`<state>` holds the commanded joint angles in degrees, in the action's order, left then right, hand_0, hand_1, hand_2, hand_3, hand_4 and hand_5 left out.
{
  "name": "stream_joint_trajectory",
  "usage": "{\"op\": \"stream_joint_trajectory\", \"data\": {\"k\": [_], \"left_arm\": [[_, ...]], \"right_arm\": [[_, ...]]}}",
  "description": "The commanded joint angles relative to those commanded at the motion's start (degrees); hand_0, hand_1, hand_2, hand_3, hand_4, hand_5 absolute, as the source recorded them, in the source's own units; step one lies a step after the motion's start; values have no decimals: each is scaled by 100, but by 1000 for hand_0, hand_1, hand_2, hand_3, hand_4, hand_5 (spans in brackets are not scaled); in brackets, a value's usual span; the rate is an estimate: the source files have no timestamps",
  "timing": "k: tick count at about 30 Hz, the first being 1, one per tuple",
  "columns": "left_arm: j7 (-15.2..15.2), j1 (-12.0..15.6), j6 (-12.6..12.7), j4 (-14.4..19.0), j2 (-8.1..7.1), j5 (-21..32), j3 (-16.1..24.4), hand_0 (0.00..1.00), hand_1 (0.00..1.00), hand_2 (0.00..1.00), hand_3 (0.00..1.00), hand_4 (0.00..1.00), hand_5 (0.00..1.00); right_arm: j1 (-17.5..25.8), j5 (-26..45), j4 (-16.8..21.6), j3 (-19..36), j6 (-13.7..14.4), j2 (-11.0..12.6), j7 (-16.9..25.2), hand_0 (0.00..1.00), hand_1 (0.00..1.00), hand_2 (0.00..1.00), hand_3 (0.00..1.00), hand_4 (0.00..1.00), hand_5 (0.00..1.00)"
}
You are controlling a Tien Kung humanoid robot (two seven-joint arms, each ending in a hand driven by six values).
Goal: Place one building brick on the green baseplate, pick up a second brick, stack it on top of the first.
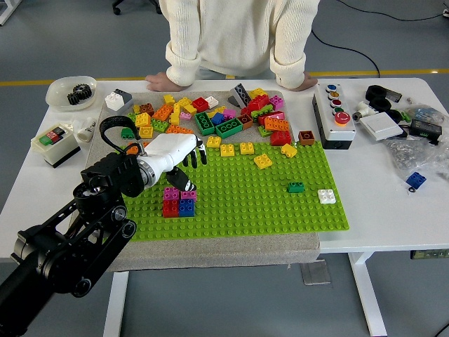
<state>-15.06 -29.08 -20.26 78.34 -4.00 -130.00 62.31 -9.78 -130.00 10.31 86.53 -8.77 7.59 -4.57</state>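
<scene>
Two magenta bricks sit on top of a red brick (pixel 170 208) and a blue brick (pixel 186 207) on the green baseplate (pixel 245 203), near its left front. My left hand (pixel 189 167) hovers just above and behind this stack. Its fingers (pixel 200 156) are spread and hold nothing. The thumb hangs close over a magenta brick. A pile of loose coloured bricks (pixel 210 116) lies along the far edge of the mat. My right arm is out of view.
A person stands at the far side with both hands (pixel 163 78) resting on the table edge. Single yellow bricks (pixel 263 161), a small green brick (pixel 296 187) and a white brick (pixel 326 196) lie on the plate. A button box (pixel 334 112) stands right, a switch box (pixel 52 142) left.
</scene>
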Motion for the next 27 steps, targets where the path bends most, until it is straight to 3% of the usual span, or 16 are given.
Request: {"op": "stream_joint_trajectory", "data": {"k": [4,5,10,11,16,17,27], "left_arm": [[82,21,-193,168,-76,0,88,623,540,524,536,998,265],[97,22,-220,184,-87,0,99,709,596,584,535,998,436],[242,30,-352,163,-140,0,116,709,596,584,535,998,436],[279,36,-377,153,-150,0,113,798,659,686,548,998,564],[463,78,-459,105,-198,0,109,798,659,686,548,998,564],[481,85,-465,102,-207,0,108,851,711,737,575,998,674],[735,175,-485,84,-349,0,131,881,738,771,591,998,734]], "right_arm": [[3,0,0,22,2,2,-3,738,640,710,591,831,412],[2,0,0,22,2,2,-3,738,641,710,591,831,413],[-11,0,0,32,4,-2,-5,738,641,710,591,831,413],[-12,0,0,33,5,-2,-5,739,641,710,591,831,414],[-8,0,0,57,13,5,-9,739,641,710,591,831,414],[-8,0,0,58,14,6,-8,738,641,710,591,831,415],[-10,0,0,75,24,10,-7,739,640,710,591,830,416]]}}
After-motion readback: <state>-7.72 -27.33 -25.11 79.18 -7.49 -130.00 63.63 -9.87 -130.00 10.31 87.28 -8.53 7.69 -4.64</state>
